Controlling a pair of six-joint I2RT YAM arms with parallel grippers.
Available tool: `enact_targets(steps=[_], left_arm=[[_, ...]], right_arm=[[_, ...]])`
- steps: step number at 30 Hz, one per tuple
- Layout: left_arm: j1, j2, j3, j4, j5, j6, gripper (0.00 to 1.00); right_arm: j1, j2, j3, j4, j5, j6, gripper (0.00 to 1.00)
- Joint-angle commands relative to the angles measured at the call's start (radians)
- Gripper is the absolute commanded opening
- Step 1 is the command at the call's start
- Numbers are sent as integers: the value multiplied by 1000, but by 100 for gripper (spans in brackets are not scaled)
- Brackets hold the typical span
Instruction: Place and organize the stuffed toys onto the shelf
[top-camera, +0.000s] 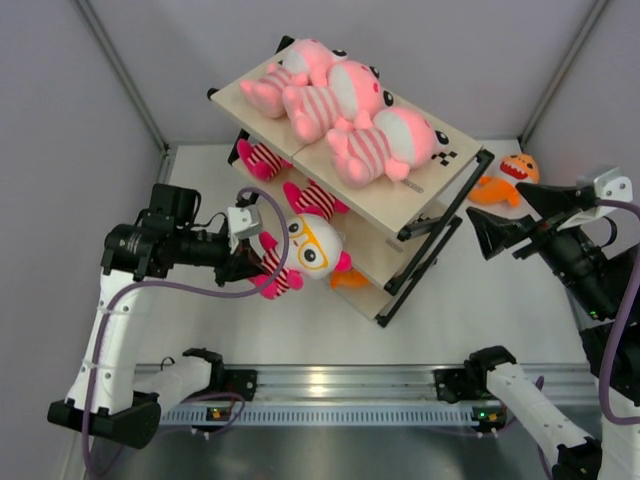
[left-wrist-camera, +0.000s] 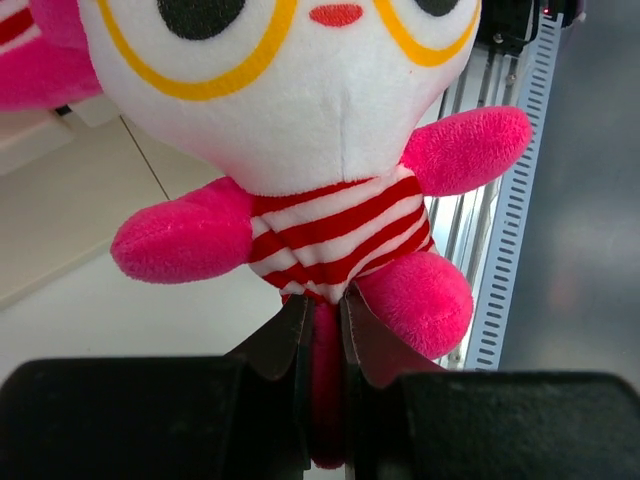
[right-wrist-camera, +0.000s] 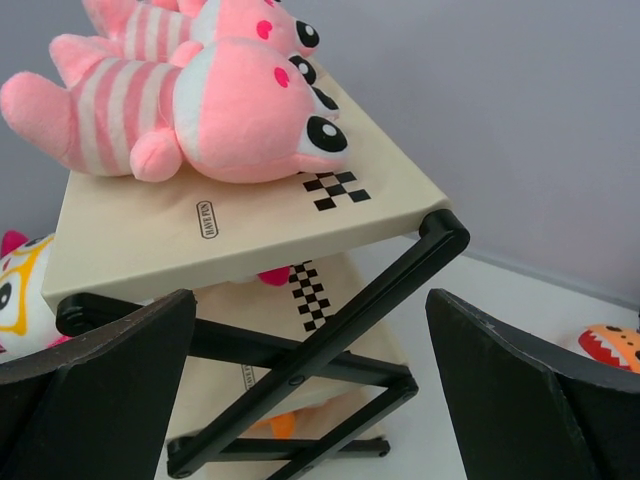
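One leg only — the left gripper (left-wrist-camera: 322, 325) is pinching the hot-pink toy (left-wrist-camera: 330, 215) beside the shelf (top-camera: 415, 195), risking a slip; the right gripper (right-wrist-camera: 308, 300) is hanging wide open.

Left claw (left-wrist-camera: 322, 318) clamped; right claw (right-wrist-camera: 310, 335) spread wide.

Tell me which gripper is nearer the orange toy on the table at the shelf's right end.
Right. Right gripper hangs open high above the table, well away from the orange toy, not touching. Left gripper sits across the shelf from it, shut on a leg of a hot-pink striped toy.
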Motion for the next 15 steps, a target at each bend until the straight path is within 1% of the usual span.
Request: enact_targets(steps=[1, 5, 6, 9, 11, 12, 14, 15], left_arm=[[-30, -16, 43, -127, 80, -2, 0], [-118, 7, -1, -127, 70, -2, 0], [-157, 7, -26, -125, 61, 1, 0], [-175, 36, -15, -122, 77, 8, 0], [-174, 62, 44, -117, 99, 1, 0], [-175, 81, 64, -69, 99, -23, 0], [-175, 96, 103, 14, 79, -147, 0], [-177, 104, 109, 89, 64, -194, 0]], right_arm=[[-6, 0, 42, 40, 35, 34, 99], [-6, 3, 63, 36, 52, 62, 98], [-6, 1, 63, 38, 58, 65, 98], [-6, -2, 63, 37, 83, 74, 97], [-6, -2, 63, 38, 104, 85, 97], [-7, -2, 62, 38, 112, 88, 97], [-6, -2, 59, 43, 127, 103, 96], [-6, -3, 56, 43, 130, 105, 96]])
